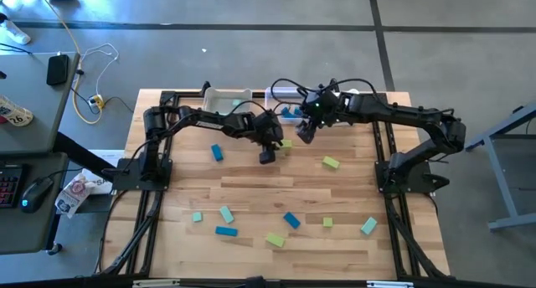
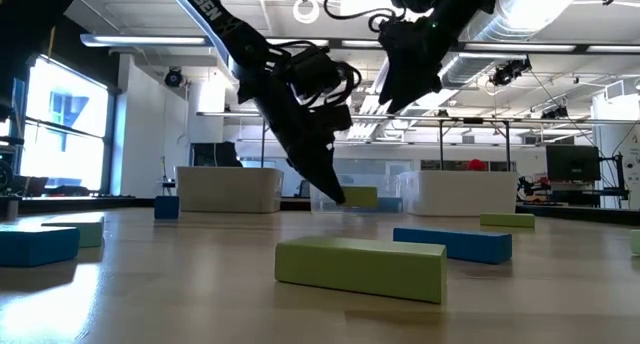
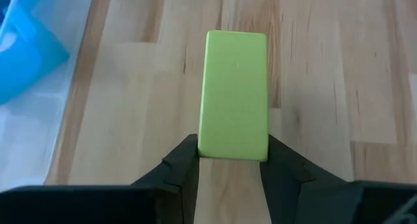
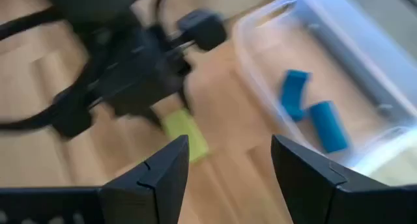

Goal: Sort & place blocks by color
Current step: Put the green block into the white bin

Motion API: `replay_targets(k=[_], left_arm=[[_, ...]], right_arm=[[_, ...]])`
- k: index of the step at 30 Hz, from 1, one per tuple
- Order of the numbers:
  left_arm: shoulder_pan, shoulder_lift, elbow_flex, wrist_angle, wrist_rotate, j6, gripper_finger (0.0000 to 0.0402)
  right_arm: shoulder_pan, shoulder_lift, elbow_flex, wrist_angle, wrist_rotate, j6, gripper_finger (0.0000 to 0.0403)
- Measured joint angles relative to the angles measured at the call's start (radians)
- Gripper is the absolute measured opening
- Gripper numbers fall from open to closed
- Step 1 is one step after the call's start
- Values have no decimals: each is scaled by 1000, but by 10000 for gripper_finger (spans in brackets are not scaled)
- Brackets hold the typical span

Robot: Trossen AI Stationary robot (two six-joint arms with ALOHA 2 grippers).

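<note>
My left gripper (image 1: 270,152) is near the table's middle, toward the far edge, shut on a yellow-green bar block (image 3: 234,94), which also shows as a yellow-green bar block (image 1: 286,143) from above. My right gripper (image 1: 305,134) hangs higher, just to the right, open, with nothing between its fingers (image 4: 163,178). Its wrist view looks down on the held block (image 4: 186,136) and on a translucent bin (image 4: 365,61) with two blue blocks (image 4: 309,113) in it. Several more teal, blue and yellow-green blocks lie on the near half of the table, such as a green one (image 1: 275,239). My left gripper pinches the yellow-green bar at its near end (image 3: 231,149), one finger (image 3: 186,165) on each long side. The fingers slant down from the table's left and lie along the bar, which sticks out ahead of them. Whether its far end rests on the wood, I cannot tell.
Translucent bins stand along the far edge: one at the left (image 1: 224,98), the middle one (image 1: 285,110) with the blue blocks. Loose blocks include a blue one (image 1: 217,152) and a green one (image 1: 331,162). The arms' black base frames (image 1: 142,175) flank the table.
</note>
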Motion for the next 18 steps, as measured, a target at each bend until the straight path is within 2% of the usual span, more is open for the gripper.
replay_targets(k=[4, 10, 18], left_arm=[[-1, -30, 0, -1, 0, 7, 103], [-15, -75, 0, 4, 2, 7, 103], [-52, -120, 0, 14, 20, -12, 103]], right_arm=[[0, 0, 0, -16, -107, -31, 204], [3, 0, 0, -65, -204, -92, 204], [55, 0, 0, -59, -207, -217, 204]])
